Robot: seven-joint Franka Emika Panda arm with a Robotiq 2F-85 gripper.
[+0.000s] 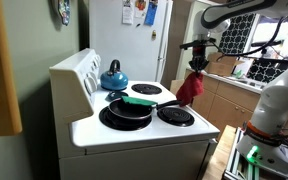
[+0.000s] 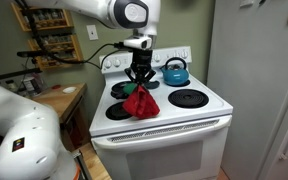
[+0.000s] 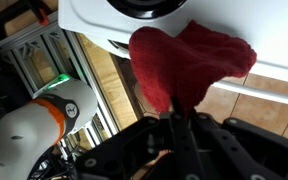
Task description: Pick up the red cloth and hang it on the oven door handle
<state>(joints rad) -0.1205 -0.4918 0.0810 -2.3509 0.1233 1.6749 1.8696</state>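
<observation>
The red cloth (image 2: 141, 102) hangs bunched from my gripper (image 2: 138, 82), which is shut on its top. In both exterior views it dangles in the air over the stove's front edge; it also shows in an exterior view (image 1: 191, 88) below the gripper (image 1: 197, 62). In the wrist view the cloth (image 3: 189, 60) fills the middle, pinched between the black fingers (image 3: 179, 120). The oven door handle (image 2: 164, 130) is a white bar along the stove front, just below the cloth. It appears in the wrist view (image 3: 274, 70) as a white edge.
A white stove (image 2: 209, 108) carries a blue kettle (image 2: 175, 71) at the back and a black pan with a green item in it. A wooden counter (image 2: 54, 98) stands beside the stove. A fridge (image 1: 134, 40) stands behind it.
</observation>
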